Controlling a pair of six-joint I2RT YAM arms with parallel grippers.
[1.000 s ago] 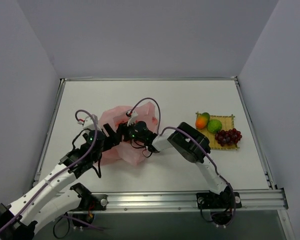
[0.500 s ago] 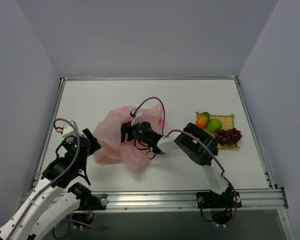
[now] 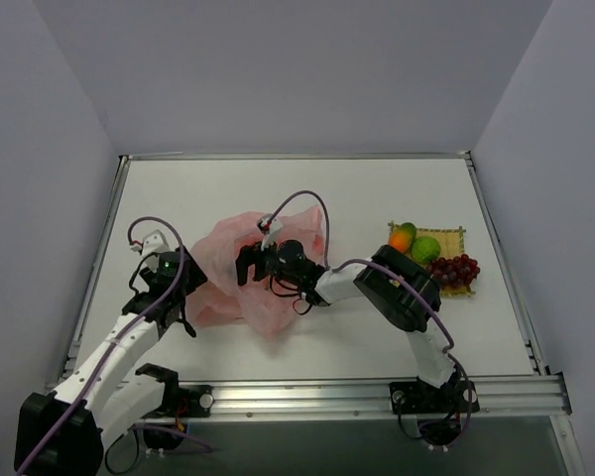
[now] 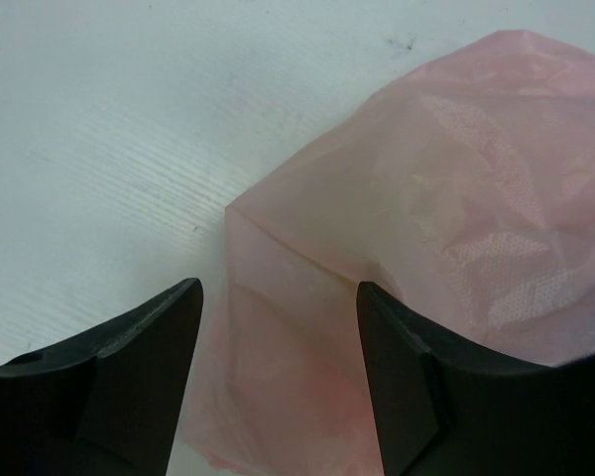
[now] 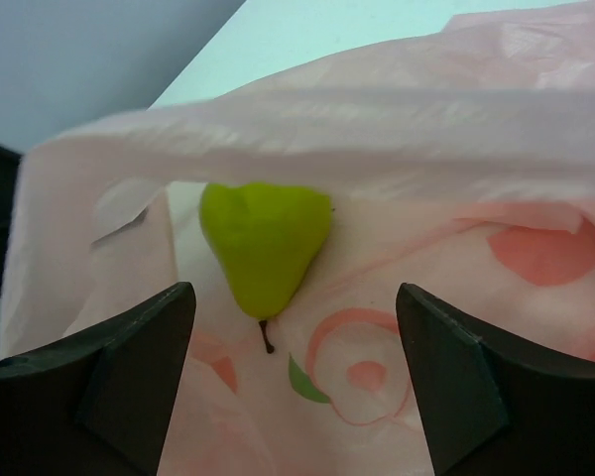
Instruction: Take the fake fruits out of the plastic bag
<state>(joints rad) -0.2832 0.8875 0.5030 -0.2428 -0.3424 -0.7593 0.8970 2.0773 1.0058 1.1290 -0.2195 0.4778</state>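
Note:
The pink plastic bag (image 3: 228, 273) lies crumpled on the white table, left of centre. A green pear (image 5: 264, 241) lies inside it, stem toward my right gripper (image 5: 293, 377), which is open at the bag's mouth (image 3: 246, 266) with the pear ahead of its fingers. My left gripper (image 3: 186, 297) is open at the bag's left corner (image 4: 278, 327), the corner between its fingers (image 4: 149, 337). The orange-red and green mango (image 3: 402, 238), the lime-green fruit (image 3: 424, 249) and the dark red grapes (image 3: 454, 270) rest on the yellow mat (image 3: 456, 238) at the right.
The grey enclosure walls ring the table. A metal rail (image 3: 377, 395) runs along the near edge by the arm bases. The right arm's elbow (image 3: 397, 288) sits between bag and mat.
My left arm let go of the bag, swung out left, then came back to the bag's left corner. The bag has spread flatter. My right gripper stays at the bag's mouth.

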